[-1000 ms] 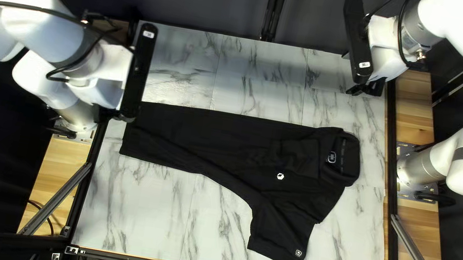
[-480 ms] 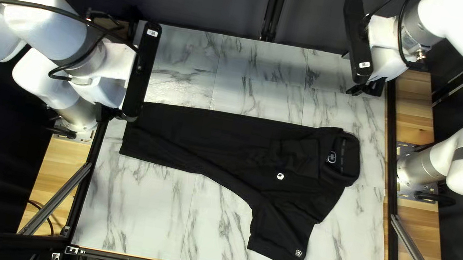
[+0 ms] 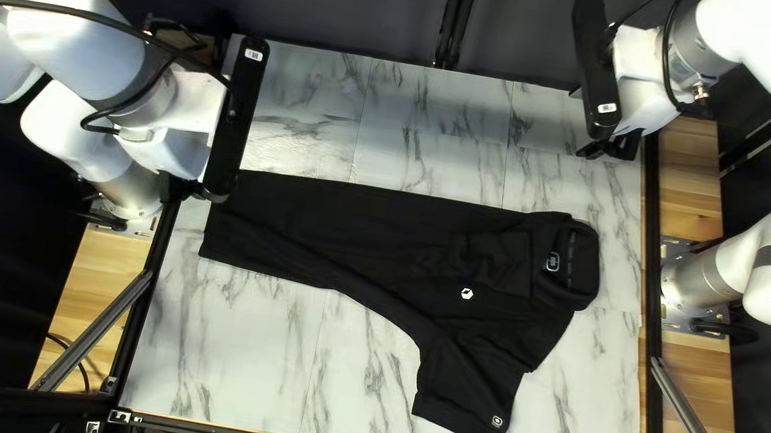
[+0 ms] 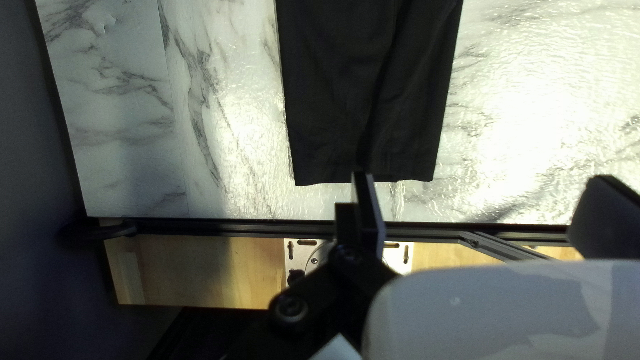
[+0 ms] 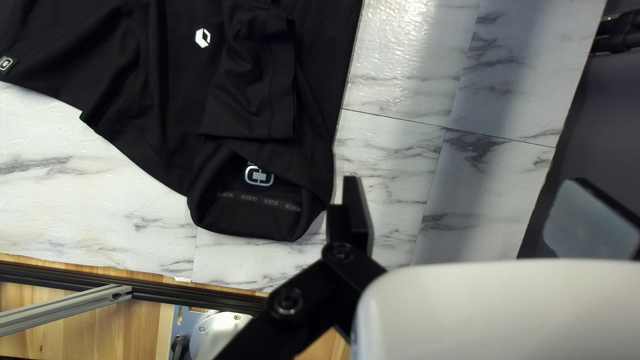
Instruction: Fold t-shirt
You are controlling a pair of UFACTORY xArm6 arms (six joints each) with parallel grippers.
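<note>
"What fills most of the space?"

"The marbled counter (image 3: pixel 257 362), and on it the black t-shirt (image 3: pixel 331 228), right of the middle at the collar end and reaching nearly to the left edge at the other."

"Which way does it point?"

"Its long axis runs left to right, with the collar (image 3: pixel 586 266) toward the right edge and the hem (image 4: pixel 363 179) just inside the left edge. The long straight side runs roughly parallel to the far edge."

"And the room around it?"

"A broad marbled band lies between that side and the far edge. The near left corner has the widest open area; a smaller one spreads at the near right corner. Beyond the hem there is only a thin strip."

"Where are the robot's hands?"

"The left hand (image 3: pixel 233 123) is above the left edge, by the hem, its fingers spread with nothing between them. The right hand (image 3: pixel 596 69) is over the far right corner, also spread, gripping nothing."

"The sleeves?"

"One sleeve (image 3: pixel 465 397) slants toward the near edge. The other sleeve (image 5: pixel 247 107) lies across the body, beside the collar."

"Anything smaller?"

"A white mark (image 3: pixel 467 293) on the body, and a little badge (image 3: pixel 497 422) by the slanting sleeve's cuff."
</note>
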